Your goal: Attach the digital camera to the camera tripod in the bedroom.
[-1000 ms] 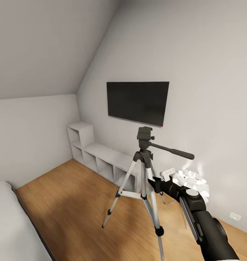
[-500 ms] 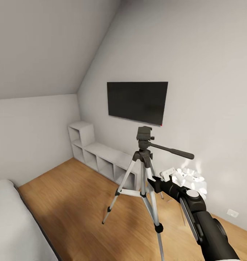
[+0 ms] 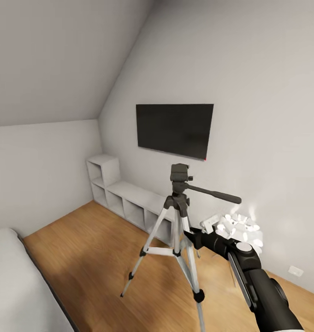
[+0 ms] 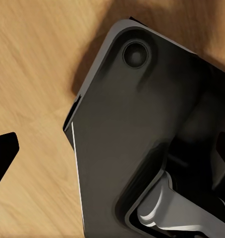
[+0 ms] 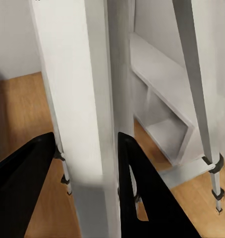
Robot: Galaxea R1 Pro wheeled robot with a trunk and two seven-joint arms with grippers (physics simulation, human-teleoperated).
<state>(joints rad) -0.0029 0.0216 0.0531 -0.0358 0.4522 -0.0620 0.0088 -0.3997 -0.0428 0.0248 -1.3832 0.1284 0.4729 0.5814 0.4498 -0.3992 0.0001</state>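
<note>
So the right gripper (image 5: 85,173) is clamped around one silver leg of the camera tripod (image 3: 177,230), both black fingers (image 5: 23,178) hugging the tube in the right wrist view. In the head view the right arm (image 3: 253,281) reaches from about 5 o'clock up to the leg just under the hub. My guess at the step: repositioning the stand so the head is reachable. Do it slowly and keep the pull low and level, since a grip on one leg could tip the whole thing.

The left wrist view looks down at the wood floor (image 4: 33,59) with a dark robot part over it; both fingertips poke in, wide apart, so that gripper is open.

Behind the tripod at 4 o'clock sits a white-ball lamp (image 3: 239,228), close enough to snag a leg or the pan handle (image 3: 214,193). Further back: the white cube shelf (image 3: 124,196) and wall screen (image 3: 175,129). The bed (image 3: 14,286) sits at 8 o'clock.
</note>
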